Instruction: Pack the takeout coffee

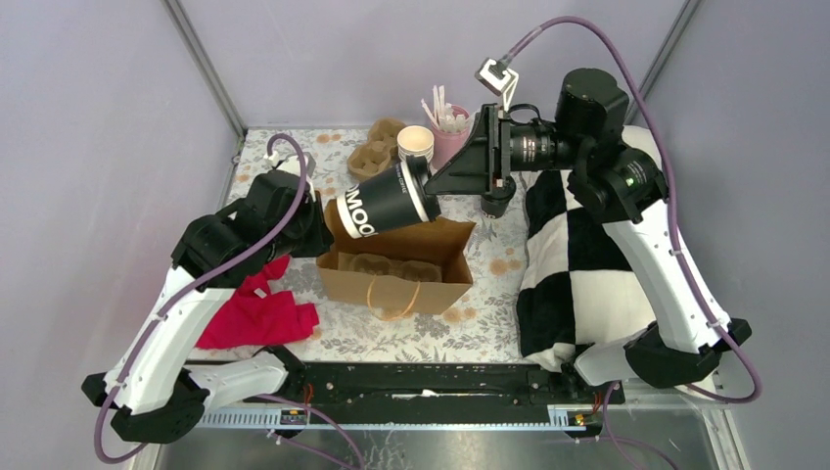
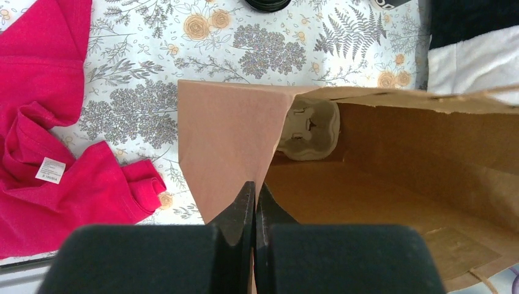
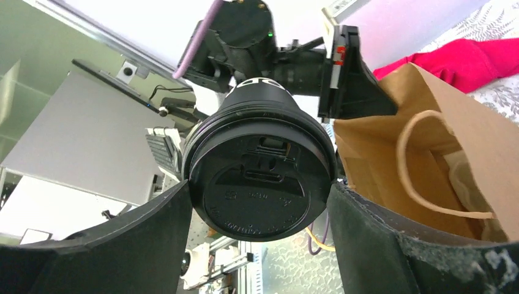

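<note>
takeout coffee (image 1: 384, 201): likely light, crushable | right tool (image 3: 260, 205) is clamping its stiffer lidded end | left tool (image 2: 254, 202) is pinching paper bag (image 2: 226, 135)

Takeout coffee (image 1: 380, 204), tipped over in the air.
Black paper cup with white lettering, lying almost on its side. Its round black lid (image 3: 260, 184) is pressed on and faces my wrist. My right fingers (image 3: 141, 239) clamp it at the lid end, base hanging over the back edge of the open paper bag (image 1: 396, 274).

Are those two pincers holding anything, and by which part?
Right pincer grips the coffee cup by its lidded end; left pincer pinches the paper bag at its rim.
</note>
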Available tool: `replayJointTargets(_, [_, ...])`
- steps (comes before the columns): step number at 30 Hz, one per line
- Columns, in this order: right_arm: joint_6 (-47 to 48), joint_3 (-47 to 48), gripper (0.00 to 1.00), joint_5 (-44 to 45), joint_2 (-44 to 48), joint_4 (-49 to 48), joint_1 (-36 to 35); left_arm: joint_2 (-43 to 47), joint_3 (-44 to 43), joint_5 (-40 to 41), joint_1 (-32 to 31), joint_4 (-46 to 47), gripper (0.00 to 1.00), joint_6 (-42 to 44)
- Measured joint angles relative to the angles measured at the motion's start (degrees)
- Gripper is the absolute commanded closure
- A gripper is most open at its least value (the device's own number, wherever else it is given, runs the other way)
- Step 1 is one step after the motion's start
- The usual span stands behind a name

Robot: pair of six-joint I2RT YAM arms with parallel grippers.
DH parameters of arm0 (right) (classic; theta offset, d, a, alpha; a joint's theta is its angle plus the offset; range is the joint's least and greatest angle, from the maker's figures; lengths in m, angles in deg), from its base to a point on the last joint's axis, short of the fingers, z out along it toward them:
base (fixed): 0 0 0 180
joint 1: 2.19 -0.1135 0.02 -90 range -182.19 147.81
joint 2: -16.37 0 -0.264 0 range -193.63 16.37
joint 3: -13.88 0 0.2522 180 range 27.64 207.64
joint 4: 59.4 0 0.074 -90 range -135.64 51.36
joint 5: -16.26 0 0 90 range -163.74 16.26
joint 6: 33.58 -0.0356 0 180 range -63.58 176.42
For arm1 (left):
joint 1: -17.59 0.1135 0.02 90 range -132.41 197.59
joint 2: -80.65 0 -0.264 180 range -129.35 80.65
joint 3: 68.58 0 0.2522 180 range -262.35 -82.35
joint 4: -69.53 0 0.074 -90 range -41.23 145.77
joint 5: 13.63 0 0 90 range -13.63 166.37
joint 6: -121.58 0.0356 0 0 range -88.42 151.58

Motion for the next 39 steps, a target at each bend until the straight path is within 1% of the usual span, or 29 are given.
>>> replayJointTargets(3, [0.9, 0.1, 0.35, 1.9, -0.7, 2.3, -0.9, 0.1, -0.5, 0.3, 0.0, -0.3, 1.00, -0.3])
replayJointTargets(6, [4.4, 1.4, 0.35, 5.4, -1.8, 7.6, -1.6, 0.4, -0.6, 0.4, 0.0, -0.2, 1.00, -0.4])
replayJointTargets(13, [16.6, 9.7, 0.36, 15.4, -6.4, 24.2, -6.8, 0.7, -1.9, -0.4, 0.0, 0.4, 1.00, -0.4])
replayJointTargets(17, [21.8, 10.5, 0.36, 20.5, -6.5, 30.1, -9.3, 0.7, -3.0, -1.2, 0.0, 0.6, 1.00, -0.4])
replayJointTargets(21, [26.8, 11.1, 0.37, 27.1, -6.8, 35.2, -13.6, 0.4, -3.3, -2.3, 0.0, 0.4, 1.00, 0.0])
replayJointTargets(27, [32.2, 11.6, 0.38, 35.7, -7.3, 39.3, -17.7, -1.2, -5.1, -3.4, 0.0, 0.2, 1.00, 1.0])
replayJointTargets(31, [34.0, 10.5, 0.39, 40.2, -7.2, 39.3, -19.3, -1.5, -5.3, -3.9, 0.0, 0.1, 1.00, 1.3])
replayJointTargets(39, [36.6, 5.2, 0.40, 52.0, -7.1, 38.6, -26.8, -2.0, -5.5, -5.9, 0.0, 0.1, 1.00, 1.3])
